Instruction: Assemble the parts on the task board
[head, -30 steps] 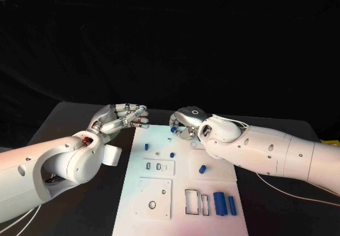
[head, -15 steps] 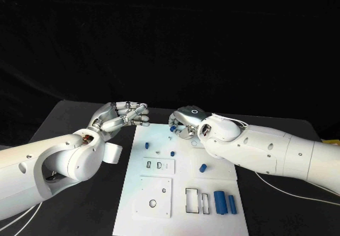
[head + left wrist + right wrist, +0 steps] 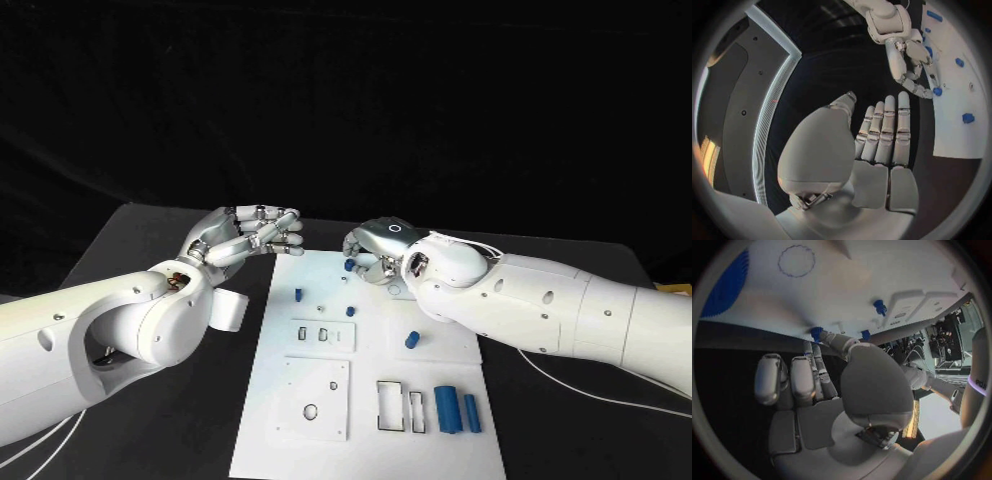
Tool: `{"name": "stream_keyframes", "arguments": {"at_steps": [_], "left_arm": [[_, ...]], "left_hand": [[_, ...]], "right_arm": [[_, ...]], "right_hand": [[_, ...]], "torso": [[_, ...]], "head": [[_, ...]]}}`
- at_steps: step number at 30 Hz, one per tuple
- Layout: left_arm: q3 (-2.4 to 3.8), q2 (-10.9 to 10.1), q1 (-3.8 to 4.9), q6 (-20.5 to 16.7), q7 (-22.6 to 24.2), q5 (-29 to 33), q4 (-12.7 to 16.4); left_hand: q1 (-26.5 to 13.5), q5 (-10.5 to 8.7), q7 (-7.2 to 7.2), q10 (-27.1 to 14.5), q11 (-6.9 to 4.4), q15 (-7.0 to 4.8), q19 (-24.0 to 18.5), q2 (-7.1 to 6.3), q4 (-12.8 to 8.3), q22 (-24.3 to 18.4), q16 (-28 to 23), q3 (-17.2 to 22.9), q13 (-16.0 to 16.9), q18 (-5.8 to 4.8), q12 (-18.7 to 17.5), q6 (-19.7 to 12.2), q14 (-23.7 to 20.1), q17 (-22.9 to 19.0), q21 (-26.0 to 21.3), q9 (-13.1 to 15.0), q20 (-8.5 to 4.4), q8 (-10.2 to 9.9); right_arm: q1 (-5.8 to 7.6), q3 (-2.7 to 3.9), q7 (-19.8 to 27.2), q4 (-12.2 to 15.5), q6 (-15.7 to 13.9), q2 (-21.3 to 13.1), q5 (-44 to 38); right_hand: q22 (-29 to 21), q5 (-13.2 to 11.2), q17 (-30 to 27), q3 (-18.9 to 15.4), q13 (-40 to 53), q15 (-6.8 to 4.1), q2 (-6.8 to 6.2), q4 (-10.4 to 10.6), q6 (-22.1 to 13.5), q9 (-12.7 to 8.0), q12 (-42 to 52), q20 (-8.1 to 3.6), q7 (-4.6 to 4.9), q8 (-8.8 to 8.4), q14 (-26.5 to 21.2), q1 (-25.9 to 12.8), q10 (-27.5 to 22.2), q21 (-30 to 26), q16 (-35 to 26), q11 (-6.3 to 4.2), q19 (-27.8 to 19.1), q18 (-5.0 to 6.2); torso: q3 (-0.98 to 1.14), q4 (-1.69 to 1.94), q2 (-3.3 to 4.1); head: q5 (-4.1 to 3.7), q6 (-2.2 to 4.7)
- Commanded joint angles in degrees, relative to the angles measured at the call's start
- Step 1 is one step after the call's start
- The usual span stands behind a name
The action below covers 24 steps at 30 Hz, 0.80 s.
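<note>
While the left hand [image 3: 248, 238] hovers empty with fingers loosely curled, the right hand [image 3: 378, 249] opens beside a small blue part [image 3: 351, 264] at the task board [image 3: 433, 345]'s far edge; it looks light, rigid, slippery, best gripped by its sides.

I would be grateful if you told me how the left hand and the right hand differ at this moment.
The left hand holds nothing, while the right hand opens beside a small blue part at its fingertips. The left hand hangs over the black table, just off the far left corner of the task board; the right hand is over the board's far edge. Both sit near the board's far end, facing each other.
</note>
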Motion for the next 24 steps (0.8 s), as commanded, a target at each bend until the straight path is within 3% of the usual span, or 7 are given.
{"name": "stream_keyframes", "arguments": {"at_steps": [1,11,14,17,20,21,24], "left_arm": [[0.06,0.0,0.15,1.0,0.3,0.2,0.0],[0.05,-0.3,0.16,1.1,0.3,0.2,-0.3],[0.05,-0.4,0.16,1.3,0.3,0.3,-0.4],[0.05,-0.4,0.16,1.4,0.3,0.3,-0.6],[0.04,-0.4,0.15,1.5,0.3,0.3,-0.8],[0.04,-0.4,0.15,1.6,0.3,0.3,-0.9],[0.04,-0.4,0.14,1.7,0.3,0.3,-1.2]], "left_hand": [[-0.5,-0.31,0.06,-0.4,0.09,0.02,0.3,-0.02,0.1,0.1,-0.2,0.4,0.0,1.03,-0.2,-0.3,-0.4,0.1,0.4,-0.1,0.15,-0.2],[-0.5,-0.30,0.06,-0.4,0.09,0.03,0.3,0.05,0.1,0.1,-0.2,0.5,0.0,1.03,-0.3,-0.3,-0.4,0.1,0.4,-0.1,0.15,-0.3],[-0.5,-0.29,0.05,-0.3,0.08,0.03,0.2,0.10,0.1,0.1,-0.2,0.5,0.0,1.04,-0.3,-0.3,-0.4,0.2,0.4,-0.1,0.15,-0.3],[-0.4,-0.28,0.05,-0.3,0.08,0.03,0.2,0.13,0.0,0.1,-0.2,0.6,0.0,1.04,-0.3,-0.3,-0.4,0.2,0.4,-0.1,0.15,-0.3],[-0.4,-0.28,0.05,-0.3,0.08,0.03,0.2,0.13,0.0,0.1,-0.2,0.6,0.0,1.04,-0.3,-0.3,-0.4,0.2,0.4,-0.1,0.15,-0.3],[-0.4,-0.28,0.05,-0.3,0.08,0.03,0.2,0.13,0.0,0.1,-0.2,0.6,0.0,1.04,-0.3,-0.3,-0.4,0.2,0.4,-0.1,0.15,-0.3],[-0.4,-0.28,0.05,-0.3,0.08,0.03,0.2,0.13,0.0,0.1,-0.2,0.6,0.0,1.04,-0.3,-0.3,-0.4,0.2,0.4,-0.1,0.15,-0.3]], "right_arm": [[0.00,-0.01,0.4,0.9,0.8,-0.9,-0.3],[0.15,0.16,0.0,5.8,-2.6,-7.6,0.7],[0.35,0.39,0.2,8.1,-4.0,-10.8,3.6],[0.57,0.58,0.2,9.8,-4.4,-13.7,7.7],[0.78,0.82,-0.2,11.2,-3.0,-16.5,12.0],[0.92,0.91,-0.7,11.6,-1.6,-17.7,14.3],[1.10,1.02,-1.7,11.6,1.7,-19.4,17.5]], "right_hand": [[0.4,0.3,0.1,-0.6,0.0,0.14,-0.36,0.1,-0.1,0.1,0.7,-0.05,0.07,-0.24,0.1,-0.1,-0.1,0.0,0.1,-0.12,0.2,0.67],[1.7,0.8,0.1,-0.9,0.2,-0.04,-0.15,0.3,0.8,0.4,1.9,-0.19,0.08,-0.06,0.2,0.1,1.1,0.8,0.2,-0.32,1.3,0.35],[4.4,1.6,1.9,-1.0,0.6,-0.34,0.03,0.9,1.5,0.7,3.8,-0.42,0.29,-0.10,0.9,-0.1,4.4,2.5,1.7,-0.74,3.3,-0.26],[6.7,1.9,3.6,-1.9,1.3,-0.76,-0.73,1.6,1.7,0.8,5.5,-0.76,0.27,-0.40,1.5,-1.1,7.8,4.0,3.1,-1.29,4.9,-0.79],[8.7,3.0,5.2,-4.1,3.1,-1.42,-2.16,2.4,1.0,0.8,8.5,-1.30,-0.08,-1.06,1.9,-2.1,12.4,5.4,4.4,-2.16,6.2,-1.23],[10.0,3.5,6.3,-6.6,6.5,-2.36,-2.85,2.9,0.3,1.0,12.1,-2.15,-0.66,-1.54,2.2,-2.4,14.1,6.2,5.4,-2.94,7.0,-1.53],[13.5,3.8,11.8,-10.2,14.6,-2.55,-3.24,3.0,-1.5,1.4,21.2,-2.65,-1.19,-2.07,3.4,-1.8,16.0,8.5,9.1,-3.51,9.2,-2.36]], "torso": [[0.07,-0.10,-0.01],[0.16,-0.28,-0.10],[0.31,-0.55,-0.17],[0.47,-0.75,-0.23],[0.61,-0.92,-0.31],[0.71,-1.03,-0.35],[0.63,-0.96,-0.26]], "head": [[0.14,-0.06],[-0.14,0.31],[-0.18,0.41],[-0.31,0.55],[-0.36,0.65],[-0.38,0.61],[-0.66,0.70]]}}
